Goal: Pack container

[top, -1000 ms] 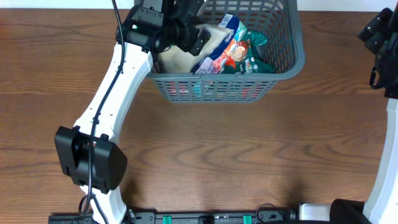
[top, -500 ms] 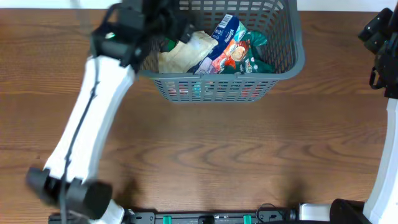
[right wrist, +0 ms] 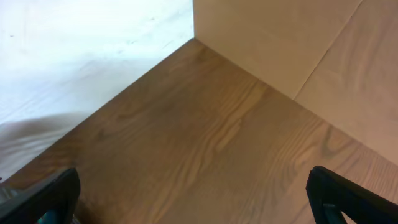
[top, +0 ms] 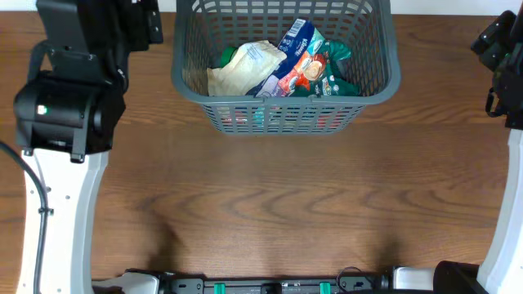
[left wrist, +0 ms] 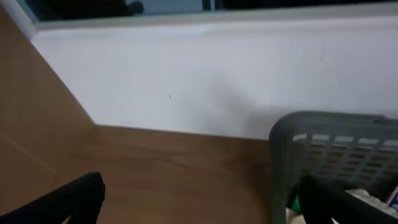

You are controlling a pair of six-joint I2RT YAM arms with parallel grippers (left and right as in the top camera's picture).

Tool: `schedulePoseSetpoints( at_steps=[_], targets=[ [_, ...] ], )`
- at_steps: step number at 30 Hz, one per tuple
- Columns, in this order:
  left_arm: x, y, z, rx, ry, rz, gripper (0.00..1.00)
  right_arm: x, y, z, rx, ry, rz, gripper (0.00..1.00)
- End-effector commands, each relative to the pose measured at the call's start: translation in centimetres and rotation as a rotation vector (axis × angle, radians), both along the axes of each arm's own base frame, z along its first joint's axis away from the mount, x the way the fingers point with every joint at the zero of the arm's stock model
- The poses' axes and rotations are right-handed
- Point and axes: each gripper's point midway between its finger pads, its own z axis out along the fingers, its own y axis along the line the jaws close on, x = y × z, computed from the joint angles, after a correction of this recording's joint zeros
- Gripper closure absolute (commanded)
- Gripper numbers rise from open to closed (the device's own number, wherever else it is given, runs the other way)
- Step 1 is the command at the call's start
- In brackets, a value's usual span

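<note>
The container (top: 282, 116), a dark grey lattice basket, stands at the table's far middle. Inside lie a cream packet (top: 241, 69), a blue and red snack bag (top: 296, 57) and a green bag (top: 333, 67). My left arm (top: 69, 90) is at the far left, outside the basket. In the left wrist view my left gripper (left wrist: 202, 205) is open and empty over bare table, with the container's corner (left wrist: 311, 127) by its right finger (left wrist: 339, 202). My right gripper (right wrist: 196, 199) is open and empty above bare wood at the right edge.
A white wall (left wrist: 186, 81) runs along the table's far edge. The right arm's black head (top: 498, 49) hangs at the far right. A light wooden side panel (right wrist: 298, 43) meets the table in the right wrist view.
My left arm has drawn out of the basket and swung left to the table's far left corner, which uncovers the packets inside. The right arm has not moved.
</note>
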Motion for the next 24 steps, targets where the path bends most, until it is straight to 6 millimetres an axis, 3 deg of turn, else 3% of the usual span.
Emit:
schedulePoseSetpoints(
  at_steps=[1, 24],
  targets=[
    [-0.04, 0.68, -0.25, 0.000, 0.007, 0.040, 0.01, -0.03, -0.23, -0.06, 0.005, -0.005, -0.017, 0.01],
    [-0.18, 0.71, -0.60, 0.003, 0.023, 0.040, 0.01, -0.03, -0.23, -0.05, 0.005, -0.005, -0.017, 0.01]
  ],
)
